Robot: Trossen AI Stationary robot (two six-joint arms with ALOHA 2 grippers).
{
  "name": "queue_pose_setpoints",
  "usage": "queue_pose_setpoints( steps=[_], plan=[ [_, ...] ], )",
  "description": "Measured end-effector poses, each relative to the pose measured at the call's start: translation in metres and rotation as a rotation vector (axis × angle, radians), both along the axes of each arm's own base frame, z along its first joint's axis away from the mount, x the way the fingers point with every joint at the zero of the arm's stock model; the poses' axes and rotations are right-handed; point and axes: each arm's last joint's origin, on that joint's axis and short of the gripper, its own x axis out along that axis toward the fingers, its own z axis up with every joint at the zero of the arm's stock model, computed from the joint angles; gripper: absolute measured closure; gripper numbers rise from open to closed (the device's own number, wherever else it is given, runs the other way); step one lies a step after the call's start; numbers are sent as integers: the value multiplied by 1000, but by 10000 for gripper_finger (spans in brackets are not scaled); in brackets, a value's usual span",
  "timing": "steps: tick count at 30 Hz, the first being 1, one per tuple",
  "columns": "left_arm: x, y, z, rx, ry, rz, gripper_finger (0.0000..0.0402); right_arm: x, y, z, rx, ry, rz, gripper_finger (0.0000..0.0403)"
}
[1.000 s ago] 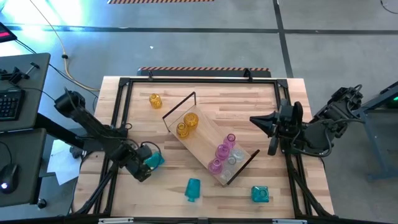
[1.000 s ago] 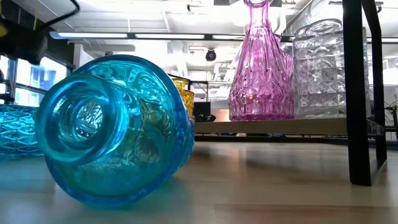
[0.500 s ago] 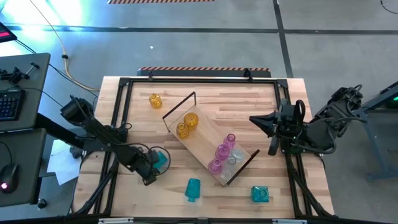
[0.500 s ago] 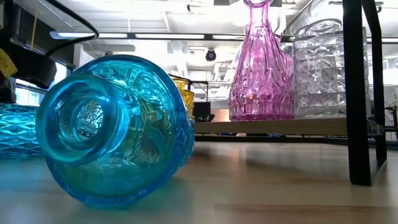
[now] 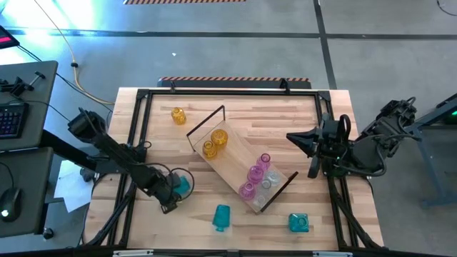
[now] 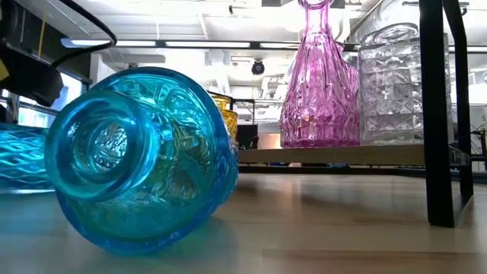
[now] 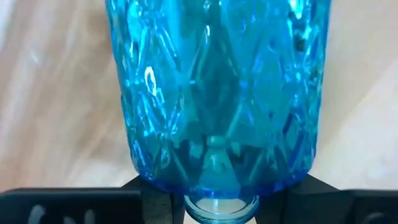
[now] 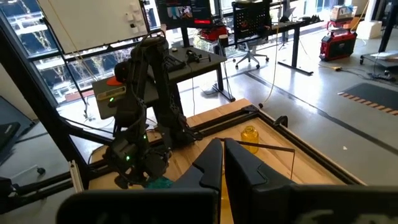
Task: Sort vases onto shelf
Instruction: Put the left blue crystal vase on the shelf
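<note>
A teal vase [image 5: 183, 184] lies on its side on the table's left half, its neck toward my left gripper [image 5: 173, 193], which is shut on it. The light-wood shelf [image 5: 232, 160] lies slantwise at mid-table. On it stand two amber vases [image 5: 214, 143], three pink vases [image 5: 255, 173] and a clear one [image 5: 266, 183]. On the table are an amber vase [image 5: 178, 116], a teal vase lying on its side [image 5: 222, 216] and another teal vase [image 5: 298, 223]. My right gripper [image 5: 294, 140] hangs shut over the table's right side, touching nothing. My left gripper has the teal vase's narrow neck [image 7: 214, 210] pinched between its two fingers [image 7: 155, 200], with the vase's shoulder right against the fingertips. The fingers come down from above and close across the vase's neck. The vase's body [image 7: 217, 93] lies on the tabletop.
A black frame [image 5: 228, 93] runs round the slatted tabletop. The shelf's black end loops [image 5: 207, 121] stand up at both of its ends. In the low view the lying teal vase [image 6: 137, 156] fills the foreground. Bare wood shows at the far right.
My left gripper has moved a little toward the table's right and near edge, onto the teal vase. The vase stays lying where it was.
</note>
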Motion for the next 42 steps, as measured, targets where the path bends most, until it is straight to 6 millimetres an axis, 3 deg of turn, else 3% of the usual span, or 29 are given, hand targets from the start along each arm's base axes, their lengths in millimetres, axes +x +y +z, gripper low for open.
queue_pose_setpoints(
  steps=[7,16,22,28,34,42],
  plan=[
    [-1,-4,12,-134,74,-4,291,0,0,0,-17,6,3,403],
    [21,3,75,-154,67,-91,286,0,0,0,-35,12,7,403],
    [41,24,116,-142,16,-141,290,0,0,-1,-37,20,17,403],
    [60,46,144,-167,-96,-129,290,0,1,-1,-32,27,44,403],
    [87,60,158,-159,-163,-153,290,0,1,-2,-34,34,51,403],
    [136,63,163,-167,-198,-271,290,1,3,-2,71,29,116,403]
  ],
)
